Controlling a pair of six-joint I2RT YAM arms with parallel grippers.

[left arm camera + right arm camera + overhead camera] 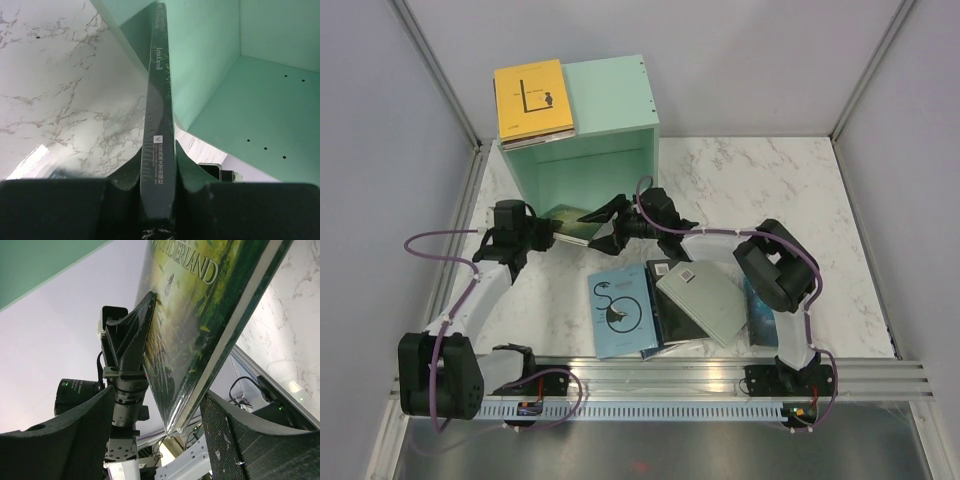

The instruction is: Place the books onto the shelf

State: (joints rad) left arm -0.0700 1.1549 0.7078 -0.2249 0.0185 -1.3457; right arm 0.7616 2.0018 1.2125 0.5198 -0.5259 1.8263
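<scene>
Book shelving: feeding dark book (570, 223) into shelf (616, 95).
Grips it with left gripper (550, 233), right gripper (602, 225) released alongside; next probably needs a straight push inward past shelf wall.

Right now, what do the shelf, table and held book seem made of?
The shelf looks like painted wood, matte mint, with screw dots. The table: marble or marble-look laminate, grey veins. The held book: paper, glossy cover with sheen.

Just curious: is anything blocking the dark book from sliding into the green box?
Nothing visible inside the shelf. The dark book, clamped by the left gripper, sits at its mouth; only the open right gripper straddles its other edge.
</scene>
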